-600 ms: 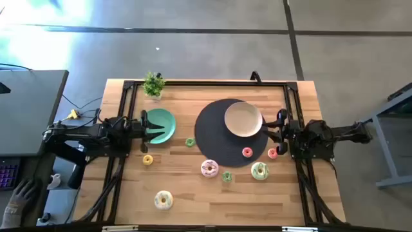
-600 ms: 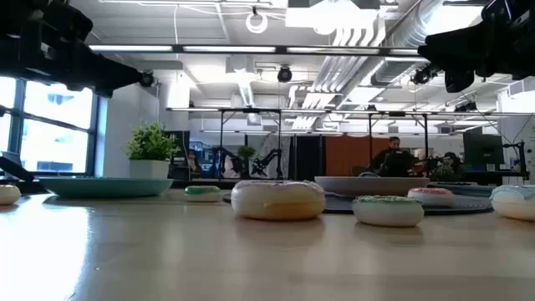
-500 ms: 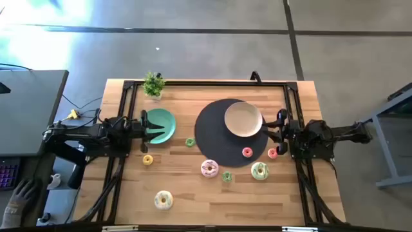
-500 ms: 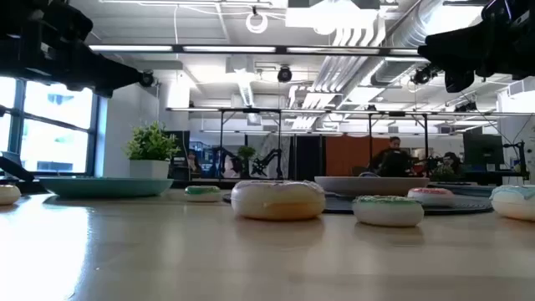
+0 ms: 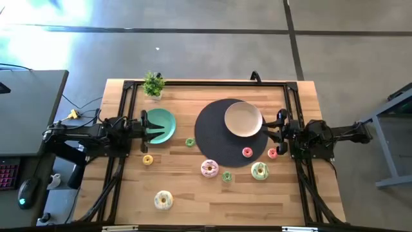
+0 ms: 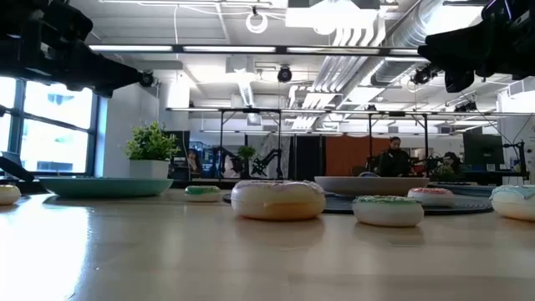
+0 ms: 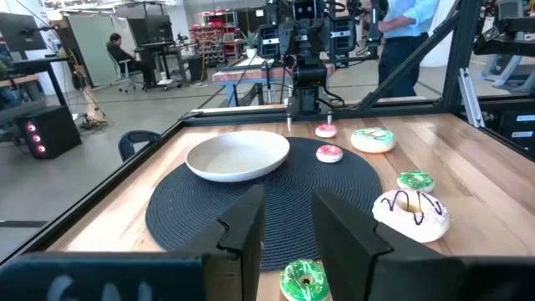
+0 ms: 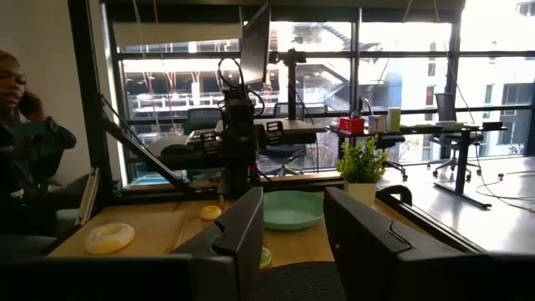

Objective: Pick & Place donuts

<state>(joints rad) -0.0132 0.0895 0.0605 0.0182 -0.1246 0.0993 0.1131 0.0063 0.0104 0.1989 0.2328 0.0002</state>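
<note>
High view: nearest the front edge of the wooden counter [image 5: 212, 203] lay a large donut with yellow and white icing [image 5: 163, 200], alone and well apart from the others. Farther in, a row of donuts sat along the front rim of the round dark mat [image 5: 222, 145]: a large pink-and-white donut [image 5: 209, 169] on the rim, a small green donut [image 5: 226, 176] just beside it on bare wood, and a large green-iced donut [image 5: 259, 171] at the mat's right front edge. A small yellow donut [image 5: 148, 160] lay off to the left, near the left arm. Behind that row, a small pink donut [image 5: 247, 152] rested on the mat, a small red donut [image 5: 271, 153] lay on the wood just off the mat close to the right gripper [image 5: 280, 127], and a small green ring donut [image 5: 190, 142] sat between the mat and the teal plate [image 5: 161, 125]. The beige plate [image 5: 243, 119] stood on the far right part of the mat and held nothing. A small potted plant [image 5: 153, 84] stood at the far left corner.

The left gripper [image 5: 144, 126] hovered at the left edge of the teal plate; the right gripper hovered at the right side of the mat. Both wrist views showed the fingers spread apart, released, with nothing between them.
</note>
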